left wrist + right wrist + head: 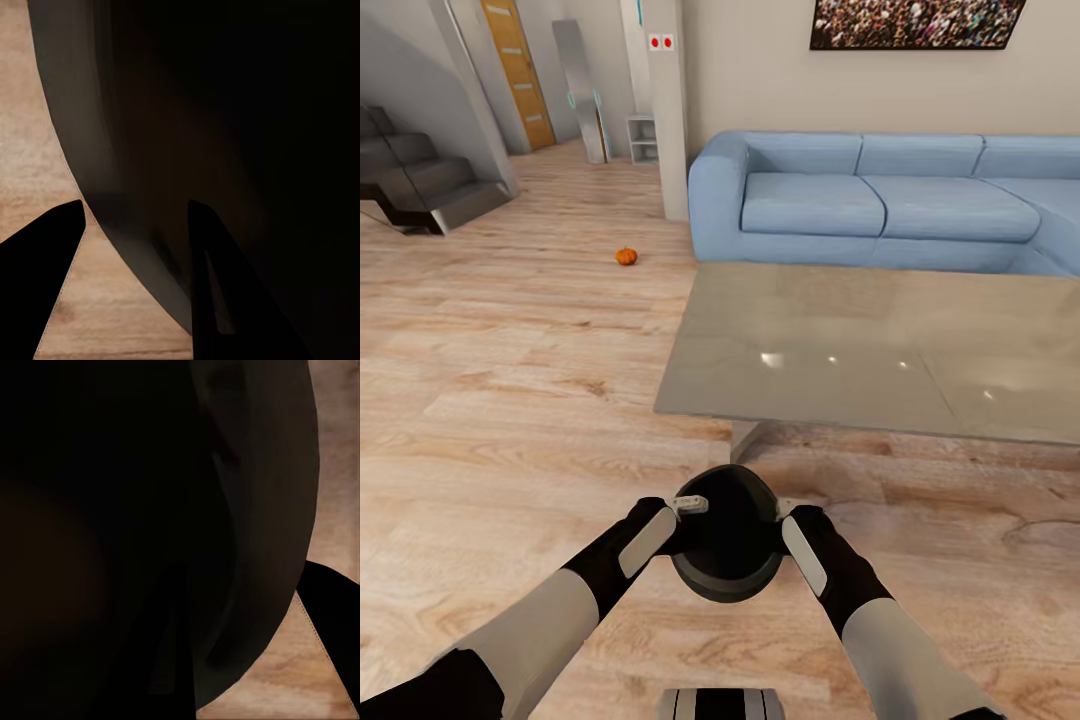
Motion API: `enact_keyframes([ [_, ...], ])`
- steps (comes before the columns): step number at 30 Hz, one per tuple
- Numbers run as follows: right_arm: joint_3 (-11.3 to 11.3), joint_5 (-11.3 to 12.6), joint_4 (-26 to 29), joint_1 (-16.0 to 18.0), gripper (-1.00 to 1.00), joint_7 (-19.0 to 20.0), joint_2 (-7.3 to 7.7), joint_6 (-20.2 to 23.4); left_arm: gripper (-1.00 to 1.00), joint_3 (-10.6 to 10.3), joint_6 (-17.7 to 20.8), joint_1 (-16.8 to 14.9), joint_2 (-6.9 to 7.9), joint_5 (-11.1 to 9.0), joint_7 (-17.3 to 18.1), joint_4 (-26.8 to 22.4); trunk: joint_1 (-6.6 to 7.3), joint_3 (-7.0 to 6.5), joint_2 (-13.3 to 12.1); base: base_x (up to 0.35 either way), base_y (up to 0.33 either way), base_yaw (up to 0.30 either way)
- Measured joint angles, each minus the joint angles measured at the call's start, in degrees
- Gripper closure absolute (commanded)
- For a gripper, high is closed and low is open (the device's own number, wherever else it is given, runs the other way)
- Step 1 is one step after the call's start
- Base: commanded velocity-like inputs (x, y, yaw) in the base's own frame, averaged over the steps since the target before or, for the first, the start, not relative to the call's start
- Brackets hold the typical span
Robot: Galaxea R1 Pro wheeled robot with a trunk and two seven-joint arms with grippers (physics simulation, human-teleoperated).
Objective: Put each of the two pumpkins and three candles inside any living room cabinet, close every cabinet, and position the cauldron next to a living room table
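Observation:
The black cauldron [726, 565] is held between my two arms, low over the wooden floor and just short of the near left corner of the grey glossy table [840, 340]. My left gripper [690, 506] is shut on the cauldron's left rim, and my right gripper [784, 510] is shut on its right rim. In the left wrist view the left gripper [135, 285] has one finger on each side of the cauldron's wall [225, 112]. The right gripper [247, 645] straddles the cauldron's wall [255, 510] the same way. One orange pumpkin [626, 256] lies on the floor far ahead to the left.
A light blue sofa [880, 200] stands behind the table. A white pillar [668, 110] rises left of the sofa, with dark stairs [420, 180] at the far left and a wooden door [518, 70] beyond. Open wooden floor [510, 380] spreads left of the table.

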State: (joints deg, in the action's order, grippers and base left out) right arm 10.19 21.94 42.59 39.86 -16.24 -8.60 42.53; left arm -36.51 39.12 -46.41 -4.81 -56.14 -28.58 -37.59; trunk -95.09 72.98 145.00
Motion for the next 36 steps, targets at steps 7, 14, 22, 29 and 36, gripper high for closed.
enact_keyframes([
  [7,0.0,0.0,0.0,0.0,1.00,0.0,0.00,0.0,1.00,0.0,0.1,0.0,0.02,0.0,-0.1,-0.1,-0.02,0.00,0.0,0.062,0.000,0.000],
  [14,0.1,0.1,0.0,0.0,1.00,0.1,0.00,-0.2,1.00,0.1,0.1,0.0,0.07,0.2,0.0,-0.2,-0.03,0.00,0.0,0.006,0.000,0.000],
  [22,0.5,2.0,1.7,0.0,1.00,-2.5,-0.19,0.7,1.00,1.4,1.7,0.0,0.32,0.9,-0.2,-1.7,-0.18,1.74,0.1,0.000,0.000,0.000],
  [29,0.6,2.5,2.7,0.0,1.00,-3.3,-0.26,1.0,1.00,2.4,2.4,-0.1,0.33,2.0,-0.2,-2.6,0.24,2.86,0.2,0.000,0.000,0.000],
  [36,0.6,2.5,2.7,0.0,1.00,-3.3,-0.26,1.0,1.00,2.4,2.4,-0.1,0.33,1.9,-0.2,-2.6,0.24,2.86,0.2,0.000,0.000,0.000],
])
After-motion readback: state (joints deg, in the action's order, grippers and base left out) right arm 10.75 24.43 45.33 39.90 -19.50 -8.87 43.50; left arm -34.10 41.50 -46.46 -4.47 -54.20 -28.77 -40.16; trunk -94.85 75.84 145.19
